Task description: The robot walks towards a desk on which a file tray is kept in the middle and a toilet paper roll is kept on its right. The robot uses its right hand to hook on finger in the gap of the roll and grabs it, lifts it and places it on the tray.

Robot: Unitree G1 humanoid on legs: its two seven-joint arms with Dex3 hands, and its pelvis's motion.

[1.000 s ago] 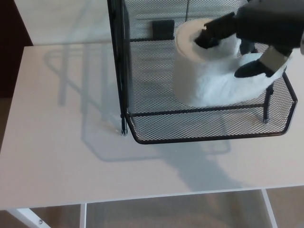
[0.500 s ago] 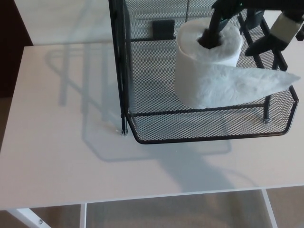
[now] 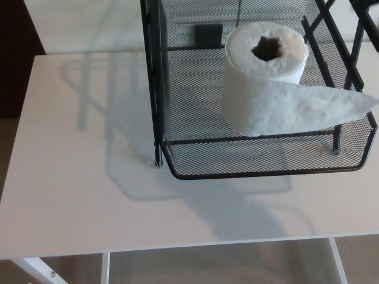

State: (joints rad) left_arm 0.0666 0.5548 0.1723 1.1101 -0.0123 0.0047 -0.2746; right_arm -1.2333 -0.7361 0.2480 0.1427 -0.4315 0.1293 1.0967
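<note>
You are looking down at a pale bench whose near edge runs across the bottom of the head view, with a white leg showing at the lower left corner. A black wire-mesh file tray stands on the far right part of the bench, its front lip curving toward you and its upright posts rising at the left corner and along the right side.

The toilet paper roll stands upright on the tray's mesh floor, toward the right half, with the open core facing up at you. You can see straight into the dark hole at its top, and nothing is in it. A loose sheet trails off the roll to the right, spreading in a tapering flap that reaches to the tray's right rim and lies over the front rail there.

A small dark rectangular tab sits against the tray's far wall, to the left of the roll and apart from it. The tray throws a faint grid of shadow across the bench to the left, and a darker one from your arm lies just below its front lip.

You have no robot hand in this view: neither the left nor the right one shows, so nothing can be said of their fingers. The roll stands alone on the tray, touched by nothing.
</note>
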